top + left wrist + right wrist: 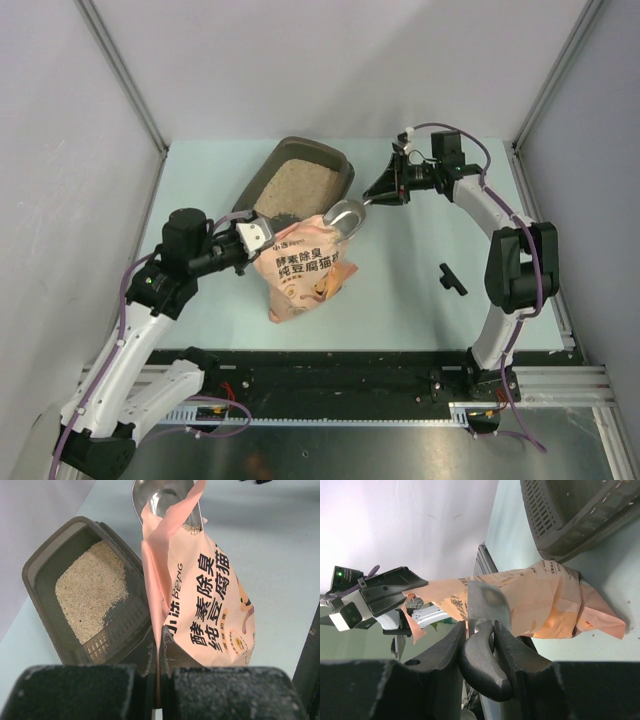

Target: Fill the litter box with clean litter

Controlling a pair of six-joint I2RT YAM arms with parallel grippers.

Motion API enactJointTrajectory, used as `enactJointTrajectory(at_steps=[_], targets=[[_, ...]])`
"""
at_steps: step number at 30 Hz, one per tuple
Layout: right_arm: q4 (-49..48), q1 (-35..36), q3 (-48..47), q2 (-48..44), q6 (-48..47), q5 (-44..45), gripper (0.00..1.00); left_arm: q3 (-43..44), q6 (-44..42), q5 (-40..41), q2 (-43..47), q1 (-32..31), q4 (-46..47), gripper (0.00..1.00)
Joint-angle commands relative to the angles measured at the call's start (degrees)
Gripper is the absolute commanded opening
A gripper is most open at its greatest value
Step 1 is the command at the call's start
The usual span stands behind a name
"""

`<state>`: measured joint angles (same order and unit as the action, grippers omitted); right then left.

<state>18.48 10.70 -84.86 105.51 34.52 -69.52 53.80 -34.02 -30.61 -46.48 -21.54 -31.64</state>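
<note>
Top view: dark grey-brown shallow plastic litter box (312,147) with rounded corners sits on the pale green table (420,310) at about 11 o'clock from table centre, angled with one short end toward 1 o'clock. Pale beige fine-grained clean litter (300,183) lies inside it. The left wrist view shows the litter (90,592) covering most of the floor, with a bare patch by the grilled end of the box (41,577).

Salmon-pink plastic bag with black Chinese characters (305,275) is just at 6 o'clock of the box, base on the table, open top toward 12. Whether the bag touches the box, cannot tell.

Left gripper (270,235) comes in from 9 o'clock. Its jaws are pressed together, pinching the bag's top edge, and the left wrist view shows the pink film of the bag (210,605) clamped between the black pads of that gripper (159,672).

Right gripper (375,198) reaches in from 2 o'clock, part-closed around the grey handle of a grey metal scoop (347,214). The right wrist view shows that gripper (480,630) squeezing the handle, with the scoop (487,605) bowl pointing at the bag (540,605) and the litter box (570,515) beyond at upper right.

In the left wrist view the shiny scoop (160,500) bowl sits at the bag mouth, partly behind the torn edge. How deep it goes, cannot tell.

Small black T-shaped part (452,278) lies on the table at 3 o'clock of the bag, well apart.
</note>
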Motion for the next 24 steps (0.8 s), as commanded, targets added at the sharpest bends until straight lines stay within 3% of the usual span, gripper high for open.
enactJointTrajectory(at_steps=[1,24], targets=[[-0.63,-1.47,0.48,-3.38,-0.42,-1.50,0.00,1.57,-2.10,1.26,0.69,0.27,-0.44,0.00],[-4.51,-1.91,2.07,-5.41,5.82,-1.76,0.00,0.96,-2.01,1.17,0.60,0.27,-0.44,0.00]])
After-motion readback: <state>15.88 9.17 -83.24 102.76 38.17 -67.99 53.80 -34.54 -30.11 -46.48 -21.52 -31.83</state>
